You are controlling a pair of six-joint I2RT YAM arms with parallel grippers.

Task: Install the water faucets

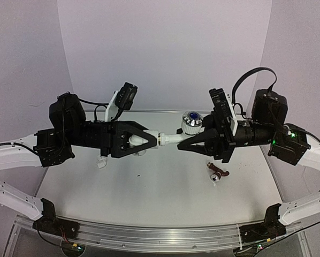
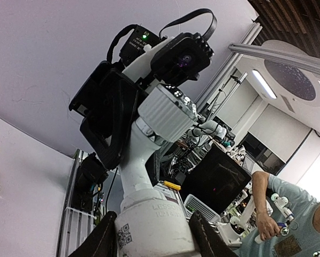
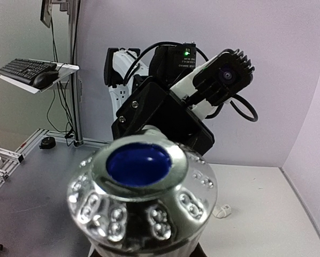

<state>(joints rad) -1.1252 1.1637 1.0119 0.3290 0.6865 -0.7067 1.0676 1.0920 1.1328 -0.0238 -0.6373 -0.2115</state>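
White plastic fitting (image 1: 161, 138) is clamped in the left fingers (image 1: 151, 140), mid-air over the table (image 1: 149, 193). The water faucet (image 1: 191, 124) meets it from 3 o'clock, and the right fingers (image 1: 184, 144) look closed on its body. Thread it with both axes in line. A spare faucet (image 1: 218, 174) lies at 4 o'clock, with open table all round.

Two water faucets (image 1: 190, 123) (image 1: 218, 174); two white fittings (image 1: 132, 141) (image 1: 102, 162).

Walls (image 1: 165, 48): pale lilac, plain.
Table (image 1: 149, 190): light grey; an aluminium rail (image 1: 160, 231) is fixed at the near edge.
Shelf (image 3: 69, 68): a keyboard (image 3: 22, 66) and mouse (image 3: 42, 79) are kept on it.
Ceiling light (image 2: 267, 84): switched on.
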